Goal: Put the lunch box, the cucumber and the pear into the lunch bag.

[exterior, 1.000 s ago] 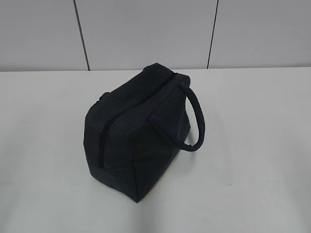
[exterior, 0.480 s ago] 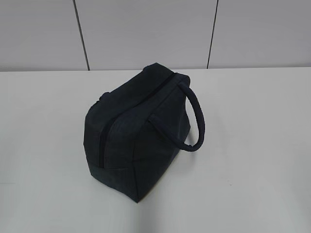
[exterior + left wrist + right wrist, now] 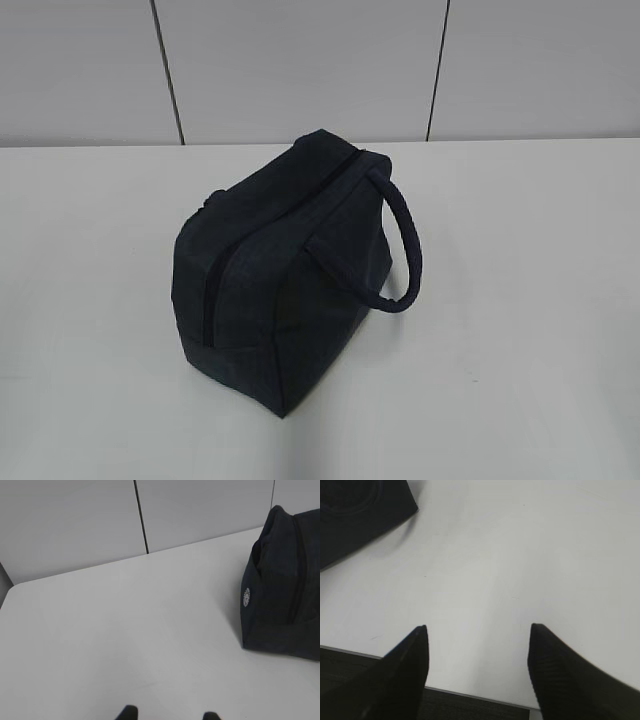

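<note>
The dark navy lunch bag (image 3: pixel 280 270) stands on the white table with its zipper line shut along the top and one padded handle (image 3: pixel 405 250) looping to the right. It also shows at the right edge of the left wrist view (image 3: pixel 285 590) and in the top left corner of the right wrist view (image 3: pixel 355 510). My left gripper (image 3: pixel 169 714) is open and empty, well left of the bag. My right gripper (image 3: pixel 477 630) is open and empty over the table's front edge. The lunch box, cucumber and pear are out of view. No gripper shows in the exterior view.
The white table (image 3: pixel 520 300) meets a grey panelled wall (image 3: pixel 300 60) at the back. The table's near edge (image 3: pixel 470 694) runs under my right gripper, with dark floor below it.
</note>
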Motion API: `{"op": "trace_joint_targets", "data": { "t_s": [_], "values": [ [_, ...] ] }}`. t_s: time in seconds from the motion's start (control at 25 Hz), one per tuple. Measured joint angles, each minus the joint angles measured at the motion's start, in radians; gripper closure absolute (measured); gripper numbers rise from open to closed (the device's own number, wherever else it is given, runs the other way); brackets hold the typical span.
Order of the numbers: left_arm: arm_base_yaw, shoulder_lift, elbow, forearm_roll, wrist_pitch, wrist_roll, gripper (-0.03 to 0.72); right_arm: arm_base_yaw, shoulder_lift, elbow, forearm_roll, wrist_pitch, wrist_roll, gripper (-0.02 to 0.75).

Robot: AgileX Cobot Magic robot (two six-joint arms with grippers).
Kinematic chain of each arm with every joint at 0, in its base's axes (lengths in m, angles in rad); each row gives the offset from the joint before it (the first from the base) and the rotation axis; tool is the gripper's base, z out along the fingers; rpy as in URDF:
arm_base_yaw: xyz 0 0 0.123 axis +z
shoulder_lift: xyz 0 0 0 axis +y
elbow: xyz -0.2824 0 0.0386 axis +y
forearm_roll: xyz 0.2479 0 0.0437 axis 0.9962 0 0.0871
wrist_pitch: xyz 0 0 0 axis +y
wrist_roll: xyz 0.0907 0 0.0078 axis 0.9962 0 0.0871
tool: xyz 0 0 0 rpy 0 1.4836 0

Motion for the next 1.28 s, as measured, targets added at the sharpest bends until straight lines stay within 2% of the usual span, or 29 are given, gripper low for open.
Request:
{"op": "trace_joint_targets", "data": {
  "t_s": [0.84,1.0,1.28],
  "values": [
    [0.000,0.000,0.000,-0.004,0.000,0.000,0.446,0.000,0.000,0.000,0.004,-0.002,0.000,0.254],
    [0.002,0.000,0.000,-0.040,0.000,-0.023,0.446,0.000,0.000,0.000,0.004,-0.002,0.000,0.255],
    [0.015,0.000,0.000,-0.042,0.000,-0.083,0.446,0.000,0.000,0.000,0.004,-0.002,0.000,0.255]
  ]
}}
